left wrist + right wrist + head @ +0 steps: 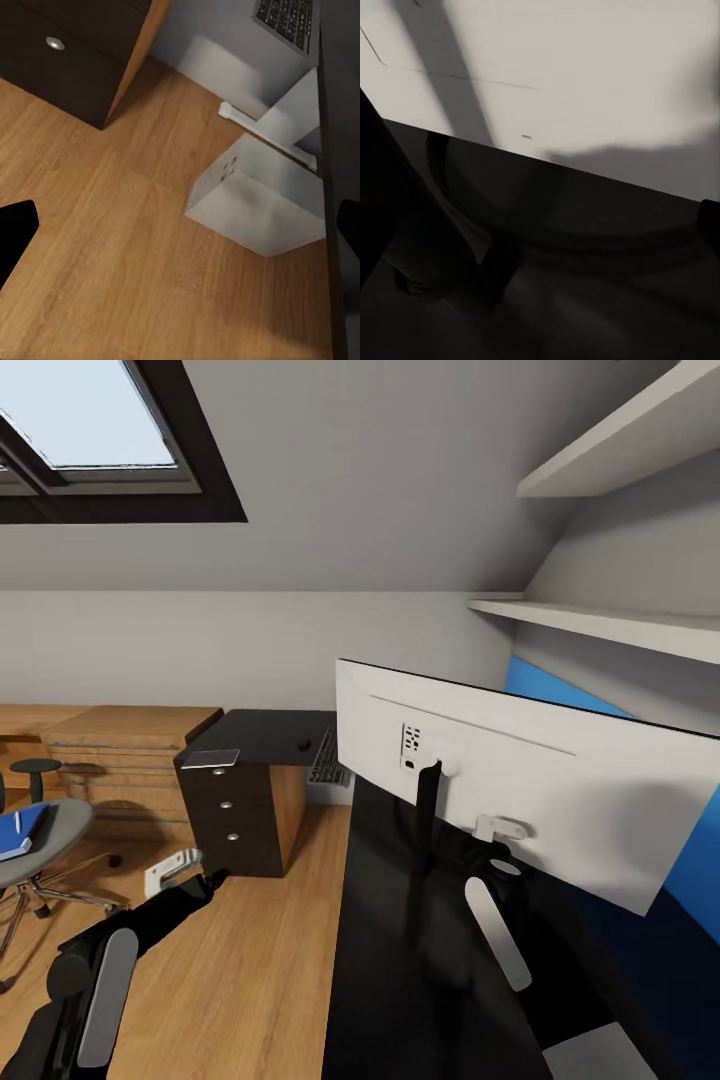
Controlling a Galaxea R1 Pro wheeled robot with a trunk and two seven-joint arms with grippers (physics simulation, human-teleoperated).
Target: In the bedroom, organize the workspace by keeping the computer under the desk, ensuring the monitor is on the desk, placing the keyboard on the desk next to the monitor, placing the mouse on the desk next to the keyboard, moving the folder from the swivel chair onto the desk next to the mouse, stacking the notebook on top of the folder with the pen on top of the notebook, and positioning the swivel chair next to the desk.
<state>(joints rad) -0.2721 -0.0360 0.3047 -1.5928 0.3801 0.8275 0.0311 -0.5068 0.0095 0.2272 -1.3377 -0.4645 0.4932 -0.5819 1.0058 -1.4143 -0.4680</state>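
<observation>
No legible text or labels anywhere

Two arms forward, one low and one raised

The left arm (pixel 100 980) reaches forward and down — its black links with grey covers end in a white left gripper (pixel 172 868) low at the robot's left side, and its jaws stand apart. The right arm (pixel 497 932) stretches forward, higher, and ends at the right gripper (pixel 498 827); the white part is seen, but how its jaws stand I cannot tell.
</observation>
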